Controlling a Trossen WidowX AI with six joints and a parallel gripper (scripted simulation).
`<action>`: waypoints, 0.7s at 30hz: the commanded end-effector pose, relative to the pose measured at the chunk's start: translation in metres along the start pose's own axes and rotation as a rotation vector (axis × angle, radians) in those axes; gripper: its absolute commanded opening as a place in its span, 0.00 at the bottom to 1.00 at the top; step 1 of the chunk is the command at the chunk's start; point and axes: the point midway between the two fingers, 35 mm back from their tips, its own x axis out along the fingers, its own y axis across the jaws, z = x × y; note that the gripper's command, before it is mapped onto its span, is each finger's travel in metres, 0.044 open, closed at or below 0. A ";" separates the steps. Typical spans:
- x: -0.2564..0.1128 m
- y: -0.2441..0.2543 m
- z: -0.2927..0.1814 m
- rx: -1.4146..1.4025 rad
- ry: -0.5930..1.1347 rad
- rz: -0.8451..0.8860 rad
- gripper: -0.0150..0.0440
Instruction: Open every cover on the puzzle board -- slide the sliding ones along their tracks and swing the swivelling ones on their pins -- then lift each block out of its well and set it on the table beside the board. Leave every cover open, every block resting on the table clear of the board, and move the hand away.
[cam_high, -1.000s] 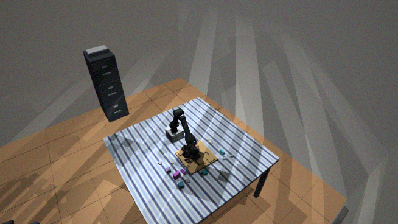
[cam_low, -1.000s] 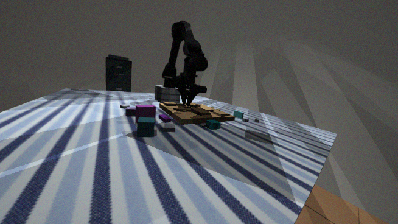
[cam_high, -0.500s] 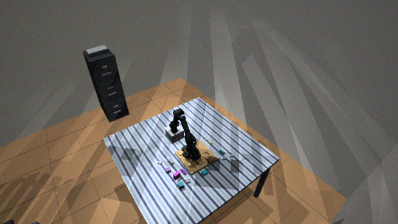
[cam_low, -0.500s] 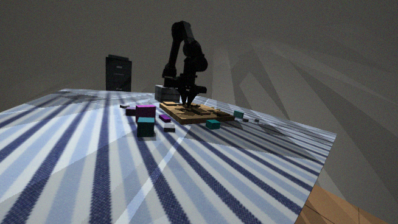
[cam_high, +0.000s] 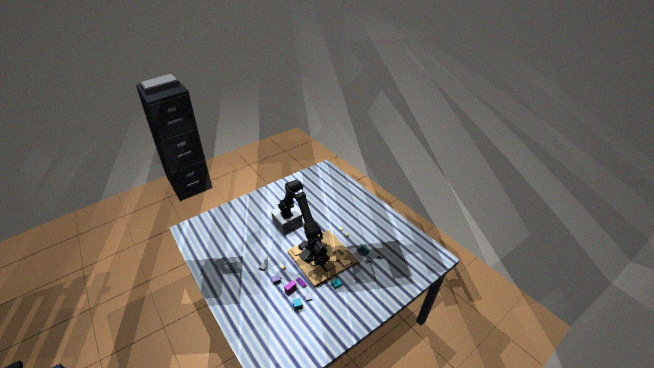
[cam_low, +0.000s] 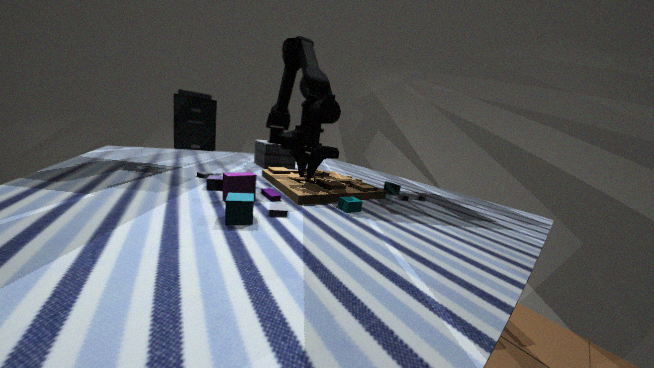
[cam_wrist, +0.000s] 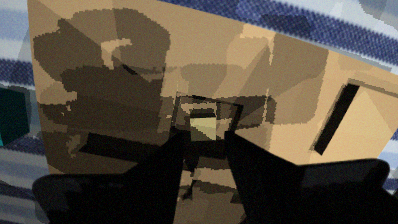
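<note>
The wooden puzzle board (cam_high: 318, 278) (cam_low: 299, 196) (cam_wrist: 200, 32) lies flat on the table. My gripper (cam_low: 310, 178) (cam_wrist: 204, 137) is partly open, pointing down low over the board. In the wrist view a small pale yellow block (cam_wrist: 203, 129) shows in a dark-edged recess just ahead of and between the fingertips, with a gap at each side. A dark slot (cam_wrist: 336, 119) cuts the board at the right of that view. The arm and its shadow hide much of the board, so I cannot tell how each cover stands.
Beside the board are a magenta block (cam_high: 290, 287) (cam_low: 239, 186), a cyan block (cam_high: 298, 304) (cam_low: 239, 211), teal blocks (cam_high: 336, 283) (cam_low: 350, 204) (cam_wrist: 12, 119), a purple slab (cam_high: 301, 282) (cam_low: 270, 194), a lilac block (cam_high: 276, 279) and several small pieces. A dark cabinet (cam_high: 175, 140) stands beyond the table.
</note>
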 end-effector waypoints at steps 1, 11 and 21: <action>0.004 0.000 0.001 -0.004 -0.004 0.000 0.50; 0.008 0.000 0.001 -0.004 -0.004 0.000 0.50; 0.017 0.000 0.001 -0.004 -0.004 0.000 0.50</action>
